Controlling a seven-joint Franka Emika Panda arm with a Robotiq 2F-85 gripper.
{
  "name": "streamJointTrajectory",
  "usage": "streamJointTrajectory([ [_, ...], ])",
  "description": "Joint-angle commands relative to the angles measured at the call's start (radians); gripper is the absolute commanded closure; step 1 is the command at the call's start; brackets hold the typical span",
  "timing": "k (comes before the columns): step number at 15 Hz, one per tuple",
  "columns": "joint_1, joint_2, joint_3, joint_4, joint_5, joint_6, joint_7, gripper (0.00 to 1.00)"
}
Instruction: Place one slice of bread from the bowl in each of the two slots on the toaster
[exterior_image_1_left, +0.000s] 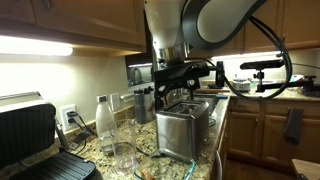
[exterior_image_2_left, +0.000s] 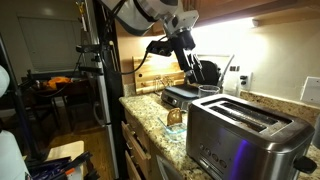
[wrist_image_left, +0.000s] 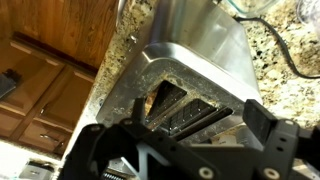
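Observation:
A steel two-slot toaster (exterior_image_1_left: 186, 128) stands on the granite counter and shows in both exterior views (exterior_image_2_left: 250, 138). My gripper (exterior_image_1_left: 186, 78) hangs just above it, also seen in an exterior view (exterior_image_2_left: 186, 55). In the wrist view the fingers (wrist_image_left: 198, 112) are wide apart with nothing between them, right over the two slots of the toaster (wrist_image_left: 215, 55). Something tan shows at the end of the left slot (wrist_image_left: 160, 100); I cannot tell if it is bread. A glass bowl (exterior_image_2_left: 175, 116) with something tan in it sits on the counter beyond the toaster.
A clear bottle (exterior_image_1_left: 103, 120) and a drinking glass (exterior_image_1_left: 125, 145) stand beside the toaster. A black grill (exterior_image_1_left: 30, 135) is at the counter's end. Wall cabinets hang overhead. The counter edge drops to drawers (wrist_image_left: 50, 110).

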Motion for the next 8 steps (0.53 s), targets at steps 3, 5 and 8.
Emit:
streamJointTrajectory([
  [3, -0.006, -0.128, -0.003, -0.125, 0.089, 0.042, -0.201, 0.0],
  [5, -0.006, -0.144, 0.001, -0.134, 0.11, 0.04, -0.27, 0.0],
  [8, -0.003, -0.151, -0.001, -0.145, 0.16, 0.075, -0.389, 0.0],
])
